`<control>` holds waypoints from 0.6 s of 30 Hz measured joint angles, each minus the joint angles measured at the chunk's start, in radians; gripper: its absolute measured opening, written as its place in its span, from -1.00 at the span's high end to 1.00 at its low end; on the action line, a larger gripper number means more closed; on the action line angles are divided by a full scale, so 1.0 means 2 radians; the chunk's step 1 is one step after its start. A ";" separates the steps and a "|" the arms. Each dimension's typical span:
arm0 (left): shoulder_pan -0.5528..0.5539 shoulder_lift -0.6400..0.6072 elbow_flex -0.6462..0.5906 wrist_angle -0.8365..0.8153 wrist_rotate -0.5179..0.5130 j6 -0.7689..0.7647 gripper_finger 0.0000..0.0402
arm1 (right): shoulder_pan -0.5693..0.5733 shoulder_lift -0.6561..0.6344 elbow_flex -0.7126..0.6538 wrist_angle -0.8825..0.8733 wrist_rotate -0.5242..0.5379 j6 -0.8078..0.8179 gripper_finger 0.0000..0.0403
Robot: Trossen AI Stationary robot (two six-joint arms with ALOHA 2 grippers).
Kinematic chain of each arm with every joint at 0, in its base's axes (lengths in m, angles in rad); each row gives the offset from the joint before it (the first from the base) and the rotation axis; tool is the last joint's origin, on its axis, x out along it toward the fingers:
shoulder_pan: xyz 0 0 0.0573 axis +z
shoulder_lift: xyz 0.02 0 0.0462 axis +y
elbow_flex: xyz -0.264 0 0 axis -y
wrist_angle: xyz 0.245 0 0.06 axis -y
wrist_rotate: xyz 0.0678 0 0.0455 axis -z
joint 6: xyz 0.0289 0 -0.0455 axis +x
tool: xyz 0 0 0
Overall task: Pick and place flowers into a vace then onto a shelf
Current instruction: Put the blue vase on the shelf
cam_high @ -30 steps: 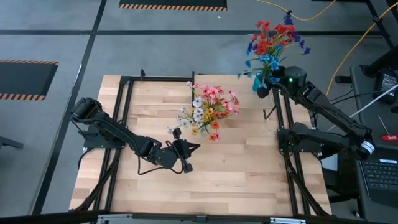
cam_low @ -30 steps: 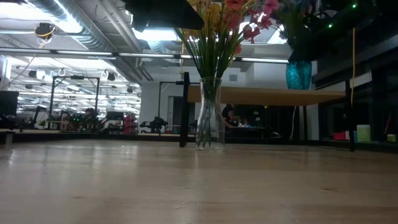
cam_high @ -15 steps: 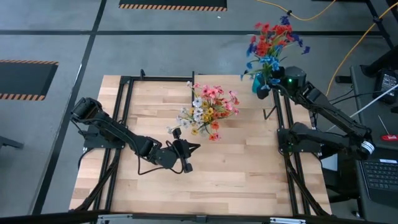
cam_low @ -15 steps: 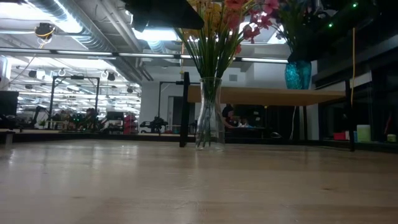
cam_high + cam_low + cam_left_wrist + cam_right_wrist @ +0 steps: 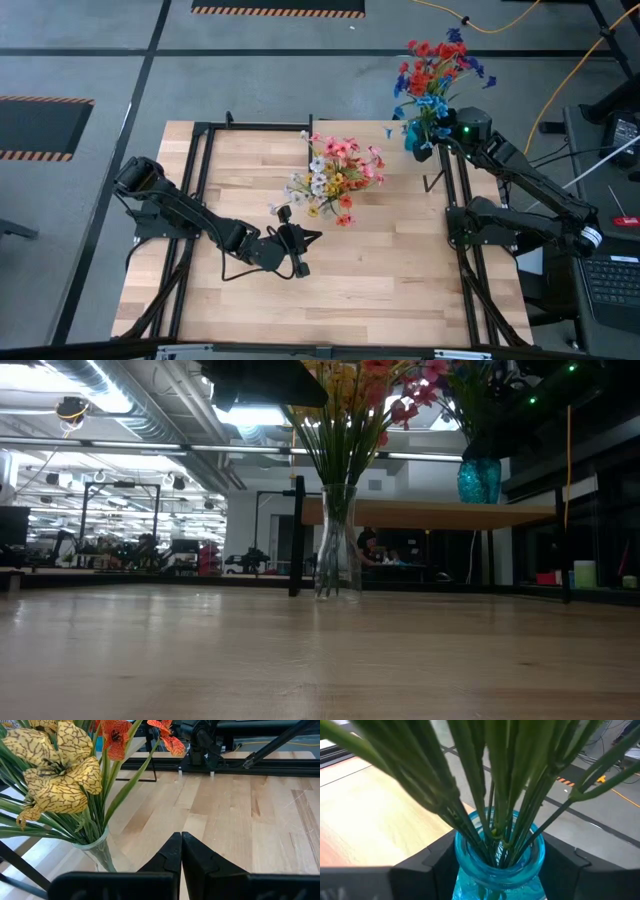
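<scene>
the right pincer (image 5: 497,870) is spread around the blue vase (image 5: 497,865) on the shelf (image 5: 430,513), so pulling back crooked could tip it, left pincer (image 5: 181,851) shut.

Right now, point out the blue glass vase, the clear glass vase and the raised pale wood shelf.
blue glass vase (image 5: 480,480): low view, on its body.
clear glass vase (image 5: 337,550): low view, on its glass wall.
raised pale wood shelf (image 5: 420,514): low view, on its front edge.
</scene>
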State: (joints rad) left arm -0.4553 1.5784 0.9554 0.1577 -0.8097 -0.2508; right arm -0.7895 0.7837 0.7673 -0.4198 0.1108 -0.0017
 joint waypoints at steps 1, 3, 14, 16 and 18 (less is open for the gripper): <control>0.000 0.000 0.000 0.000 0.000 0.000 0.97 | 0.000 0.000 0.000 0.000 0.000 -0.001 -0.11; 0.000 0.000 0.000 0.000 0.000 0.000 0.96 | 0.000 0.000 0.000 0.000 0.000 -0.002 -0.11; 0.000 0.000 0.000 0.000 0.000 0.000 0.96 | 0.000 0.000 0.000 -0.003 0.000 -0.014 -0.13; 0.000 0.000 0.000 0.000 0.000 0.000 0.96 | 0.000 0.000 0.000 -0.004 0.000 -0.009 -0.11; 0.000 0.000 0.000 0.000 0.000 0.000 0.97 | 0.000 0.000 0.000 -0.004 0.001 -0.003 -0.07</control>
State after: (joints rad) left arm -0.4553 1.5784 0.9554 0.1577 -0.8097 -0.2502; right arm -0.7895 0.7837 0.7681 -0.4278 0.1128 -0.0086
